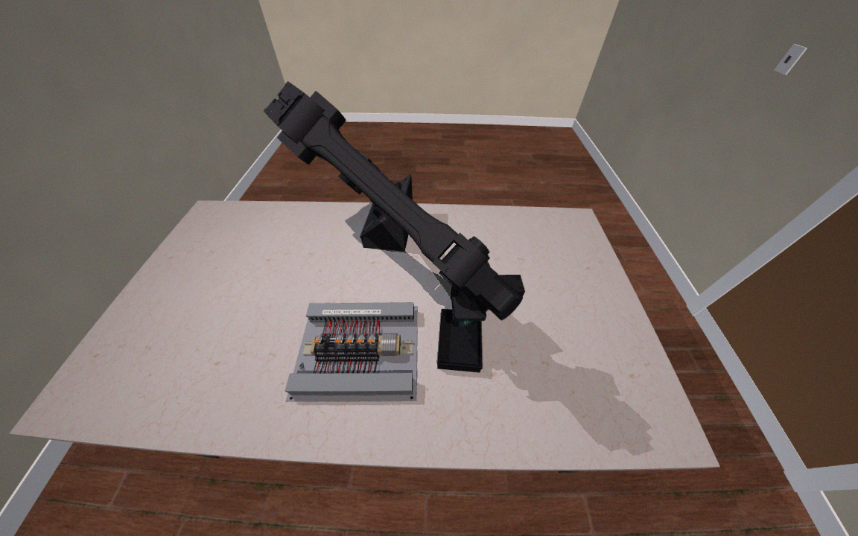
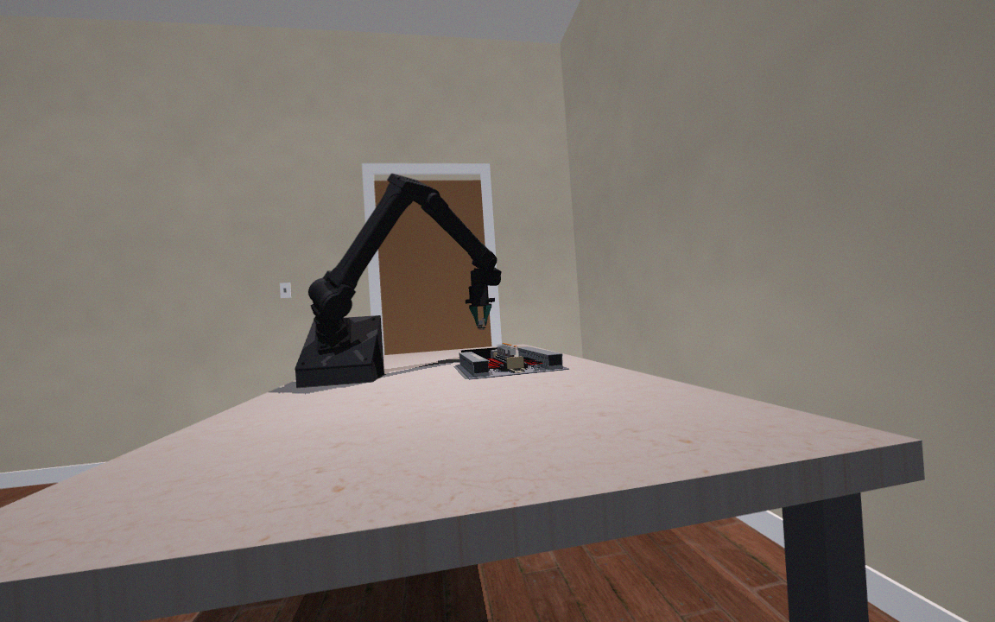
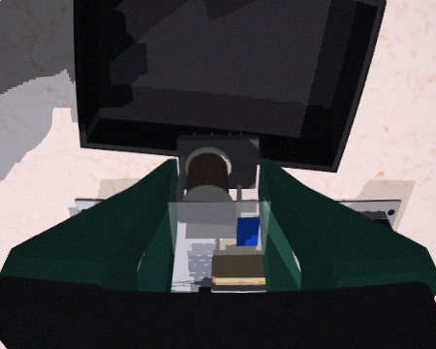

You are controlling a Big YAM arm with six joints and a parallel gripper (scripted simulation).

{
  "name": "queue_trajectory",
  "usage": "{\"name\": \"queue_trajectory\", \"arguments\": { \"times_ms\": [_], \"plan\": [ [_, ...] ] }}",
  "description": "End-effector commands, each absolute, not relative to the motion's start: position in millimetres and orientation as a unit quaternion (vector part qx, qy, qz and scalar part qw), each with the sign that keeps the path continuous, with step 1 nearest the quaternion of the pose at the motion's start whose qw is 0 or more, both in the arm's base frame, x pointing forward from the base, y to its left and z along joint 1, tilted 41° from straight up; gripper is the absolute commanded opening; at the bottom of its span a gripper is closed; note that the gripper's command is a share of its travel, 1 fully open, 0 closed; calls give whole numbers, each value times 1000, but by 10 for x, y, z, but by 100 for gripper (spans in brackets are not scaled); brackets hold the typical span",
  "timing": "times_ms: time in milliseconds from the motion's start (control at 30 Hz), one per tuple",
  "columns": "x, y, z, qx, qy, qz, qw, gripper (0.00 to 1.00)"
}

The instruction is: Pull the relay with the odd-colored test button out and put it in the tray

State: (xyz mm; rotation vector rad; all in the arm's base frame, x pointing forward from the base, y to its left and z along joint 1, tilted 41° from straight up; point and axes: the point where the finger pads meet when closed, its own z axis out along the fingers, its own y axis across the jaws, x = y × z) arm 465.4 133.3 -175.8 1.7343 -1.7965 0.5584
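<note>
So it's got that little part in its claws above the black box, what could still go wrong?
The gripper holds the relay high above the tray, so a release from here might bounce it out. The tray is loose and could shift if bumped. The control panel lies close beside it.
</note>
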Motion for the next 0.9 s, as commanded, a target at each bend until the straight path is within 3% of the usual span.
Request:
{"name": "queue_trajectory", "arguments": {
  "times_ms": [0, 867],
  "plan": [
    [4794, 1367, -1781, 643, -682, 212, 275, 0],
    [4635, 1041, -2106, 648, -675, 207, 287, 0]
  ]
}}
